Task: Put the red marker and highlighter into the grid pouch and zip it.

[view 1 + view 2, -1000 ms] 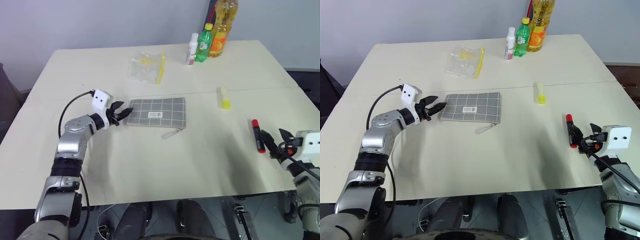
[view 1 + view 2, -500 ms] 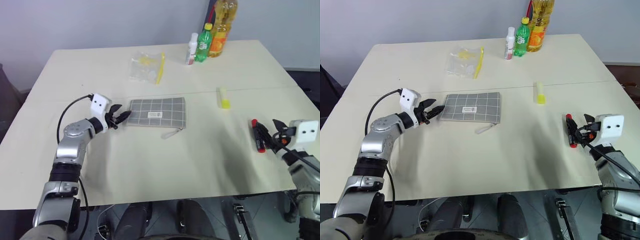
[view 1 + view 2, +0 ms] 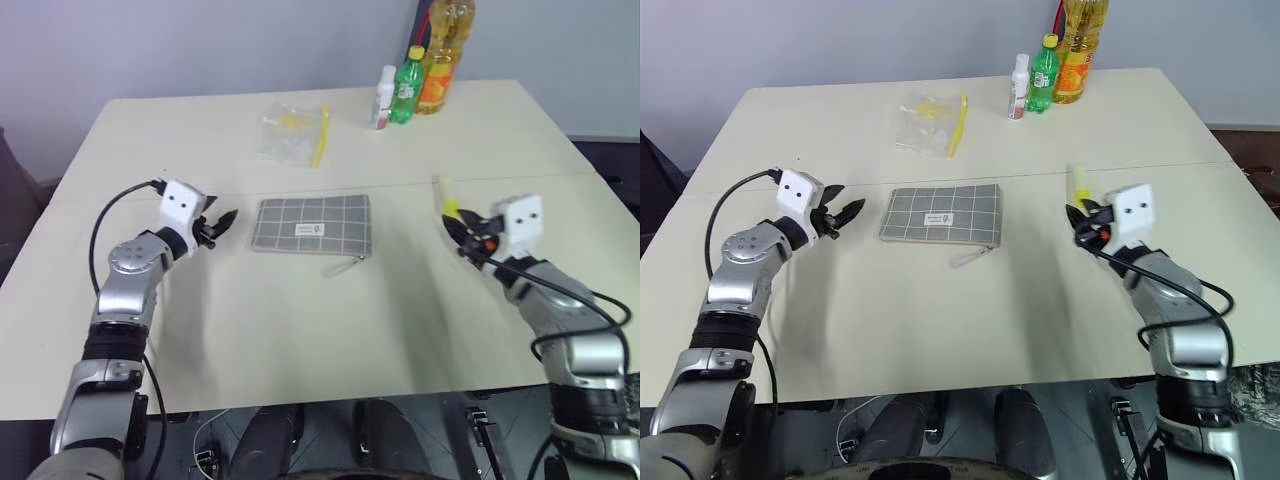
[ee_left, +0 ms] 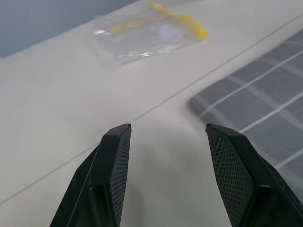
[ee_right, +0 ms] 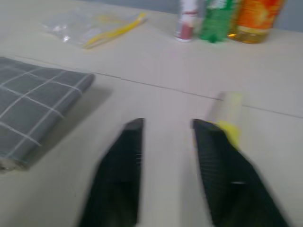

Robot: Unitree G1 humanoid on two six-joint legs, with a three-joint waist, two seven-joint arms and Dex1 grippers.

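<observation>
Highlighter [image 5: 226, 117] just beside right claw [image 5: 166, 125]

cream table [image 3: 300, 330] carries: grid pouch [image 3: 312, 224] flat mid-table with pull cord at its near edge, highlighter [image 3: 446, 195] to its right, clear bag with yellow strip [image 3: 293, 134] further back, three bottles [image 3: 420, 75] grouped at the far edge.

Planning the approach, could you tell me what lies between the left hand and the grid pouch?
Bare table only, from left hand to grid pouch, shown in the left wrist view.
</observation>
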